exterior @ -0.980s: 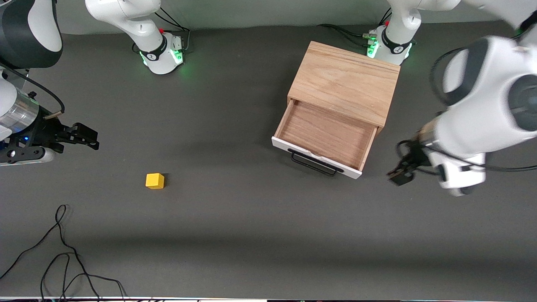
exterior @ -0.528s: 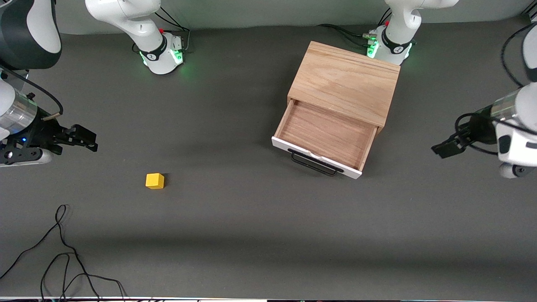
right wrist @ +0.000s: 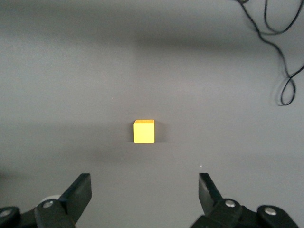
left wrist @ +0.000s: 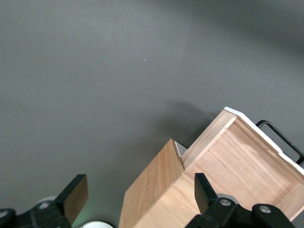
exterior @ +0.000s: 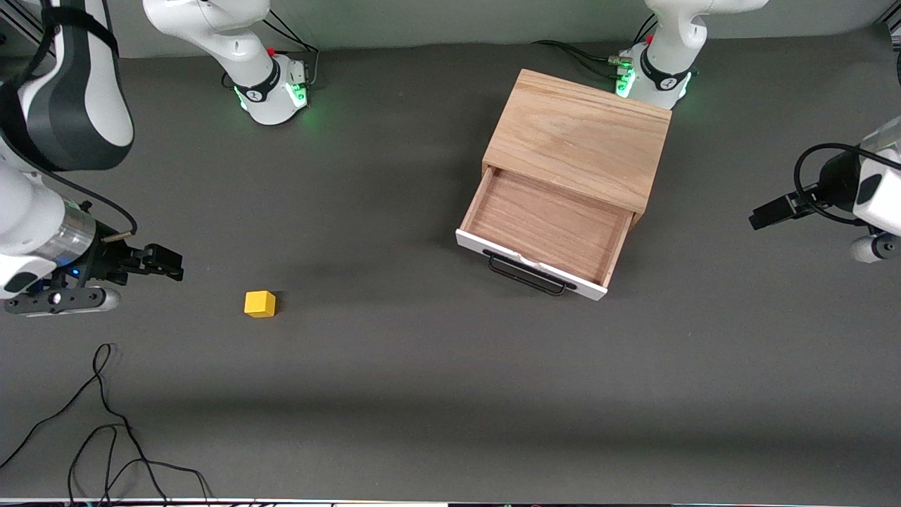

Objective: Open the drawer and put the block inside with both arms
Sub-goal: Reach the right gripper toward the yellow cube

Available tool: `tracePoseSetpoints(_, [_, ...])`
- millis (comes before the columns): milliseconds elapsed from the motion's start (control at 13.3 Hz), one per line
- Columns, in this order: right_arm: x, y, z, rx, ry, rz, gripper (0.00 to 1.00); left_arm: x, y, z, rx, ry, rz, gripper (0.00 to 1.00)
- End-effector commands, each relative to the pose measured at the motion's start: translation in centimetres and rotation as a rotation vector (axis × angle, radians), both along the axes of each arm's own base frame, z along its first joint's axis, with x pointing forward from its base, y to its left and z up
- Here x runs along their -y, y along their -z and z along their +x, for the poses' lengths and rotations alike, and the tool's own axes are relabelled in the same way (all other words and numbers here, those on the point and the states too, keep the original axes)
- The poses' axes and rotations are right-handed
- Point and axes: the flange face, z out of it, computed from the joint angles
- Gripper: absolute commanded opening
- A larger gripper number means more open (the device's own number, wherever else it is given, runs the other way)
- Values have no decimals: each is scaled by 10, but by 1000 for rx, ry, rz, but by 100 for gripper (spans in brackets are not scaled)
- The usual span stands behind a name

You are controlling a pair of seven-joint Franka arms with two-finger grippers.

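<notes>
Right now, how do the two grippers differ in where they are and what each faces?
The right gripper hangs over bare table at the right arm's end, still well away from the block, which sits centred in its wrist view. The left gripper hangs at the left arm's end, clear of the drawer, and its wrist view shows the cabinet and pulled-out drawer. Both are open and empty.

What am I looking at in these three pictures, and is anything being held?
Two white robot arms work at a grey table. One picture looks down from a high camera facing them; the other two come from cameras on each arm's wrist. A wooden cabinet stands near the left arm's base, its drawer pulled open and empty. A small yellow block lies on the table toward the right arm's end, with a loose black cable nearer the front camera. The right gripper hangs high above the table, still well away from the block, jaws open; the left gripper waits beside the cabinet, jaws open. Nothing is held.
</notes>
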Motion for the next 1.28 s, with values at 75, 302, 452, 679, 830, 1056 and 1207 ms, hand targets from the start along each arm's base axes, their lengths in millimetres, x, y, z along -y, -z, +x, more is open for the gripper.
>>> tracePoseSetpoints(75, [3, 41, 10, -56, 33, 32, 100, 0, -4, -12, 51, 221, 1, 100])
tracePoseSetpoints(302, [6, 74, 10, -62, 40, 30, 100, 2, -9, -11, 61, 240, 2, 100])
tracePoseSetpoints(452, [9, 109, 2, -42, 36, 29, 100, 4, -12, -11, 69, 249, 19, 100])
tracePoseSetpoints(679, [10, 164, 1, 2, 58, 40, 100, 7, -12, -12, 70, 304, 33, 100])
tracePoseSetpoints(830, [7, 201, 0, 16, 54, 33, 100, 4, -13, -11, 73, 301, 34, 100])
tracePoseSetpoints(1056, [3, 254, -6, 39, 47, 20, 100, 8, -11, -10, 73, 325, 32, 100])
tracePoseSetpoints(1207, [-12, 278, -24, 68, 26, 16, 100, 4, -13, -11, 75, 328, 30, 100])
